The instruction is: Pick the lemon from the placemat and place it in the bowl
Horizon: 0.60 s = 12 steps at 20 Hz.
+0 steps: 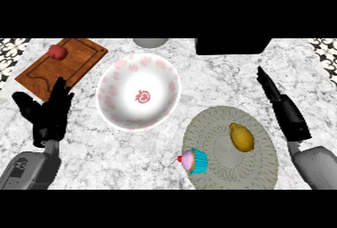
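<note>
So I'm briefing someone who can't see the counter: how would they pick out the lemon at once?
Start at the round grey woven placemat at the lower right of the marble counter, right of the big white bowl. The lemon lies in its upper middle, a plain yellow oval. Its only neighbour on the mat, the cupcake at the left edge, is pink and blue with a red cherry.
</note>
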### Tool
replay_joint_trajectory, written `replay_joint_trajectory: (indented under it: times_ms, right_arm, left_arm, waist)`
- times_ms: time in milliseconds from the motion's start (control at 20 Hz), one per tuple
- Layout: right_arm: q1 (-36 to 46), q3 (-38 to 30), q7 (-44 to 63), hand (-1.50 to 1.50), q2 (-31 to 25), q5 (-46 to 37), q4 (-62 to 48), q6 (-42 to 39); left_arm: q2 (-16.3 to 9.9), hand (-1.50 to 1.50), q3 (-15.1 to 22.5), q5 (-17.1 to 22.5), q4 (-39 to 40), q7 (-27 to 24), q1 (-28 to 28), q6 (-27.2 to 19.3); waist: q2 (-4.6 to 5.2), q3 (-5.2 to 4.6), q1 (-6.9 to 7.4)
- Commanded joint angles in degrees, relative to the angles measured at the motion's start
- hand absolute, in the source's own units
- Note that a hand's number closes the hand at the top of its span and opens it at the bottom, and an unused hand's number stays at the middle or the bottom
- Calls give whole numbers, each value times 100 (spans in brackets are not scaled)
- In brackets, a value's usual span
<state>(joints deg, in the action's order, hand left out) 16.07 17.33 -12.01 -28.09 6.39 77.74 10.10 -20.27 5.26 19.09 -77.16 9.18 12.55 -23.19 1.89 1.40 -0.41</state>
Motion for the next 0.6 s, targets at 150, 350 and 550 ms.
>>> replay_joint_trajectory:
  times_ms: [150,350,550]
  right_arm:
    - [309,329,-618,150,282,1514,-202,-2647]
    - [902,-666,-1342,150,-72,1449,-1651,-2475]
    - [668,-635,-2164,-150,-456,2368,-1736,-4846]
  left_arm:
    - [-444,0,407,-672,-309,-439,350,262]
    - [-596,0,695,-996,-599,-529,656,411]
    - [-528,0,817,-1172,-752,-444,609,215]
  waist:
    - [-53,-65,425]
    - [-14,-89,434]
    - [-59,-74,379]
